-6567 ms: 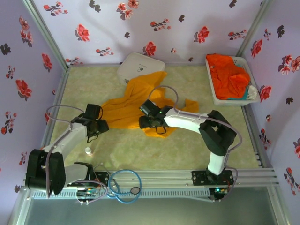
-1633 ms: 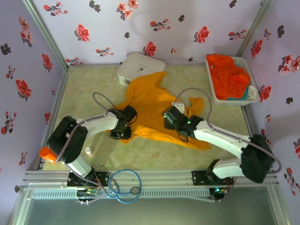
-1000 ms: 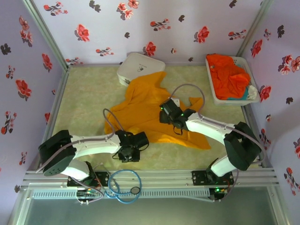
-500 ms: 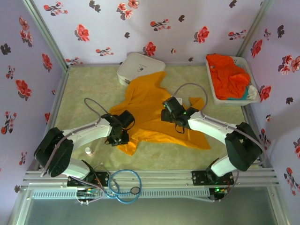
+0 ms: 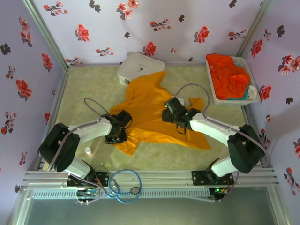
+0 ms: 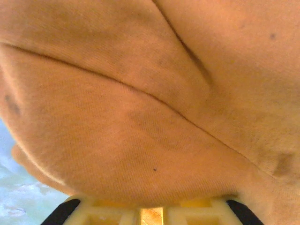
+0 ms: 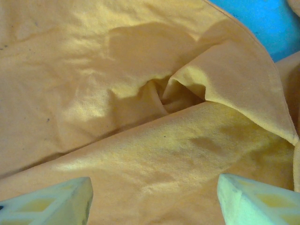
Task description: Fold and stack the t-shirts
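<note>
Your right gripper [image 5: 168, 115] has its fingers spread wide over the golden t-shirt [image 5: 145, 103] rumpled mid-table, and cloth hides whether your left gripper [image 5: 115, 136] has actually caught the near-left edge, so pull now and that corner may slip, bunching the shirt.

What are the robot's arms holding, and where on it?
The left arm's jaws pinch the yellow-orange t-shirt at its near left edge. The right arm's jaws stand open over the cloth, holding nothing.
</note>
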Controlling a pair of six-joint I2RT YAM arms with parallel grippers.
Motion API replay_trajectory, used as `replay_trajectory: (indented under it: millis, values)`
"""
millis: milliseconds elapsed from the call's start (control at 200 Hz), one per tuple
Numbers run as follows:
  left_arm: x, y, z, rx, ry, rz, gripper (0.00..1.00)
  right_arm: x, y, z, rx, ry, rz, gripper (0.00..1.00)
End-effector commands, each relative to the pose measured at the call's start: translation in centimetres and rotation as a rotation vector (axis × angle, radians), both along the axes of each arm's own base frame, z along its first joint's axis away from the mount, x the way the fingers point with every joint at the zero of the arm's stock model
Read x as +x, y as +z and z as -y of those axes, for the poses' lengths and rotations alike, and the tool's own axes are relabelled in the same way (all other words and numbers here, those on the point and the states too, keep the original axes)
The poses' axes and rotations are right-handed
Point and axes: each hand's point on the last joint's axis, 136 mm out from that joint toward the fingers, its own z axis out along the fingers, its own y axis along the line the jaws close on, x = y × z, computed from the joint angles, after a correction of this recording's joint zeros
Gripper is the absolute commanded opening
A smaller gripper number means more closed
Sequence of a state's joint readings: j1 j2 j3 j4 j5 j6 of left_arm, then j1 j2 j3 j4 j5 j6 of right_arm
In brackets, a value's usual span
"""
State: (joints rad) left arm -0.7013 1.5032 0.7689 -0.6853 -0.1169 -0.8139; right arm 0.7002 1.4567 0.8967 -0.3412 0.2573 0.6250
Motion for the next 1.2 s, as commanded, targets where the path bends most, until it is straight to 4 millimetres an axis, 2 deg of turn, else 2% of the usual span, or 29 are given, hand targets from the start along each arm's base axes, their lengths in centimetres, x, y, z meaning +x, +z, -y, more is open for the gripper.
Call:
replay_trajectory:
  millis: [0, 120, 425, 545, 605, 655, 680, 800, 910, 1040, 1075, 1195]
  values:
    - [-3.6, -1.3, -2.3, 0.074, 0.032, -0.084, 0.16, -0.3, -0.2, 0.5, 0.003, -0.016, -0.010, 0.71]
    - [-5.7, -0.9, -2.6, 0.071, 0.065, -0.083, 0.16, -0.1, -0.1, 0.2, 0.008, -0.011, -0.007, 0.71]
    - [-10.9, 0.0, -0.8, 0.047, 0.140, -0.085, 0.17, 0.0, -0.8, 0.1, 0.001, -0.004, -0.022, 0.71]
    - [-12.0, 0.1, -0.4, 0.024, 0.172, -0.079, 0.17, -0.1, -1.0, 0.5, -0.006, -0.011, -0.030, 0.71]
    - [-11.8, 0.9, 0.2, -0.003, 0.164, -0.070, 0.17, -0.2, -1.0, 0.8, -0.010, -0.019, -0.032, 0.71]
    - [-10.8, 2.3, 0.9, -0.024, 0.146, -0.033, 0.21, -0.4, -1.0, 1.2, -0.017, -0.026, -0.033, 0.71]
    - [-10.3, 3.0, 0.5, -0.006, 0.135, -0.021, 0.23, -0.4, -0.9, 1.5, -0.022, -0.031, -0.031, 0.71]
    - [-6.0, 5.8, 0.8, -0.047, 0.105, 0.040, 0.32, -0.6, -0.5, 3.1, -0.042, -0.065, -0.027, 0.71]
    - [-2.0, 6.9, 0.6, -0.079, 0.075, 0.068, 0.38, -0.5, -0.2, 5.6, -0.095, -0.117, -0.030, 0.71]
    - [2.9, 8.8, 0.3, -0.049, 0.010, 0.120, 0.41, -0.4, 0.2, 8.5, -0.118, -0.178, -0.046, 0.71]
    - [4.8, 9.2, 0.8, -0.063, -0.017, 0.158, 0.42, -0.3, 0.2, 9.3, -0.119, -0.198, -0.050, 0.71]
    - [9.3, 9.2, 2.0, -0.046, -0.098, 0.181, 0.45, -0.5, -0.1, 11.9, -0.123, -0.265, -0.085, 0.71]
